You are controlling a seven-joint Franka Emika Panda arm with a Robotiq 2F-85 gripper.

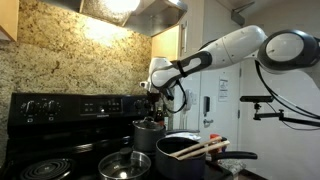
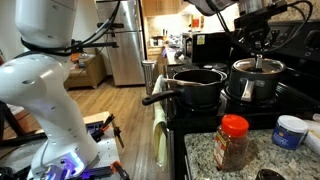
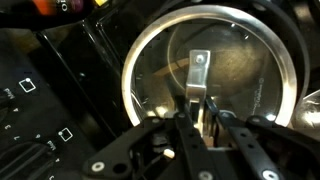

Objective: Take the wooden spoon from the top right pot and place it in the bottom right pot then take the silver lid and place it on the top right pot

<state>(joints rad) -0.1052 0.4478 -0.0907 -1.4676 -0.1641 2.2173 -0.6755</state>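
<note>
- My gripper [image 3: 196, 112] clamped on silver lid [image 2: 258, 66] knob, atop top right pot [image 2: 256, 85].
- Bottom right pot [image 2: 196, 85] just beside, wooden spoon [image 1: 196, 151] inside.
- Spice jar [image 2: 233, 142] on tabletop [image 2: 200, 160] nearby.

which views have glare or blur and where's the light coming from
In an exterior view, a bright hood lamp blows out the top edge above the black stove. In the wrist view, the round shiny silver lid catches ring-shaped glare, and the claw looks dark and soft. In an exterior view, the orange-capped spice jar is slightly blurred.
</note>
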